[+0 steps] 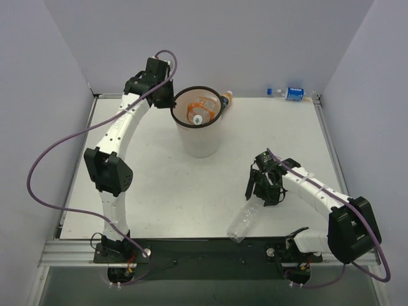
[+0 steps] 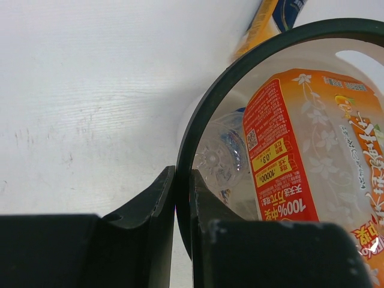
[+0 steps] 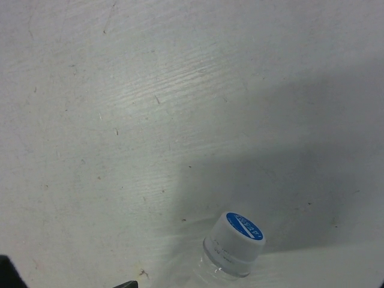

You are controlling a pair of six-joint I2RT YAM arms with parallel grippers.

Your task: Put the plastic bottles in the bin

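The bin stands at the back middle of the table. My left gripper is shut on its black rim, one finger inside and one outside. A wide orange bottle and a clear bottle lie inside the bin. A slim orange bottle lies just behind it. My right gripper is at the near right, part open just above a clear label-free bottle that reaches over the table's near edge. Its white and blue cap points away from the wrist, and the fingers are almost out of that view.
A clear bottle with a blue label lies at the back right, against the wall. Grey walls close in the table on three sides. A black rail runs along the near edge.
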